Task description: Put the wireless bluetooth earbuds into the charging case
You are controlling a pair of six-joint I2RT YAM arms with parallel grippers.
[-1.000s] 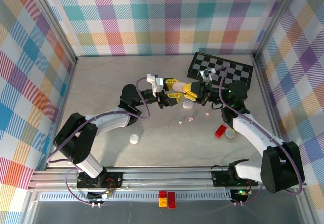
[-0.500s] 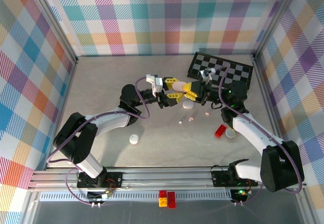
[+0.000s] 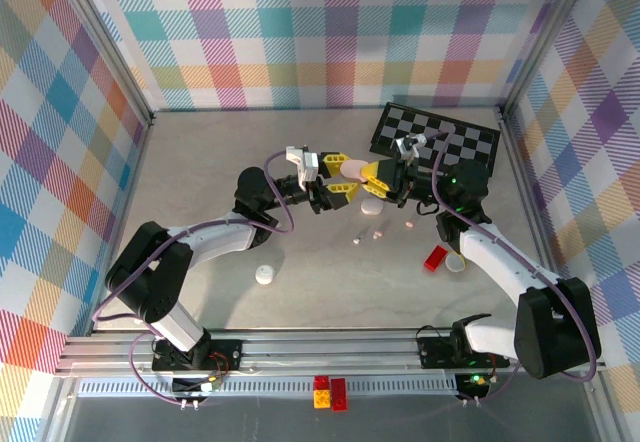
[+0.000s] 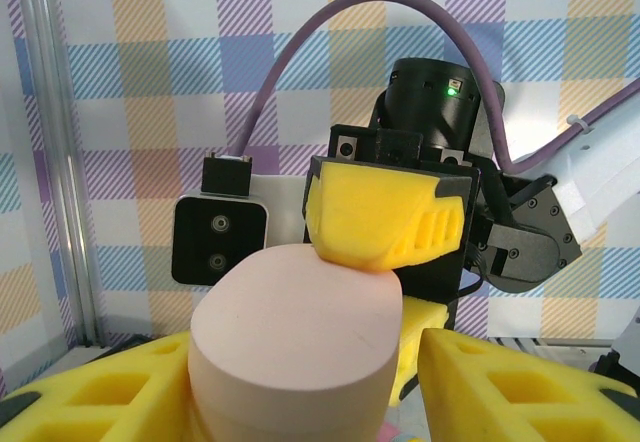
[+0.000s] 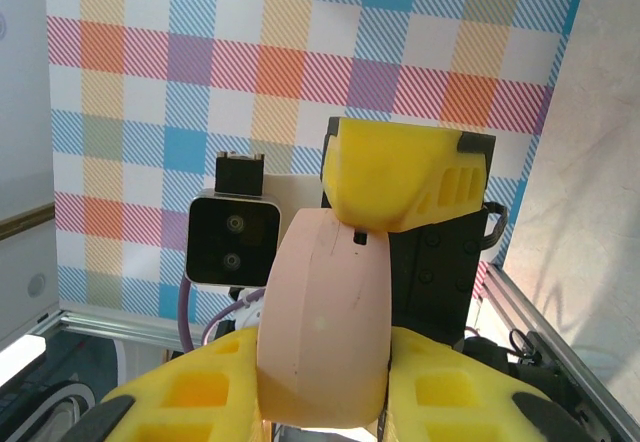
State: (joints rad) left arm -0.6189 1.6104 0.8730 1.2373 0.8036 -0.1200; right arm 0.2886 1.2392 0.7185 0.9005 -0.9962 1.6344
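Note:
Above the table's middle, a pale pink charging case (image 3: pixel 352 169) hangs in the air between both grippers. My left gripper (image 3: pixel 337 183) comes in from the left and is part open around the case. My right gripper (image 3: pixel 379 177) comes in from the right and is shut on the case (image 5: pixel 320 322) across its wide faces. In the right wrist view, one left finger (image 5: pixel 405 177) is at the case's upper edge. Three tiny earbuds (image 3: pixel 378 232) (image 3: pixel 357 242) (image 3: pixel 410 224) lie loose on the table below the grippers.
A white case (image 3: pixel 372 205) lies under the grippers. Another white case (image 3: pixel 264 275) sits front left. A third white case (image 3: pixel 455 262) rests beside a red block (image 3: pixel 435 258). A checkerboard mat (image 3: pixel 440 134) lies at the back right. Plaid walls enclose the table.
Hardly anything. The left wrist has edged slightly up and left in the top view, and only the right gripper holds the pink case.

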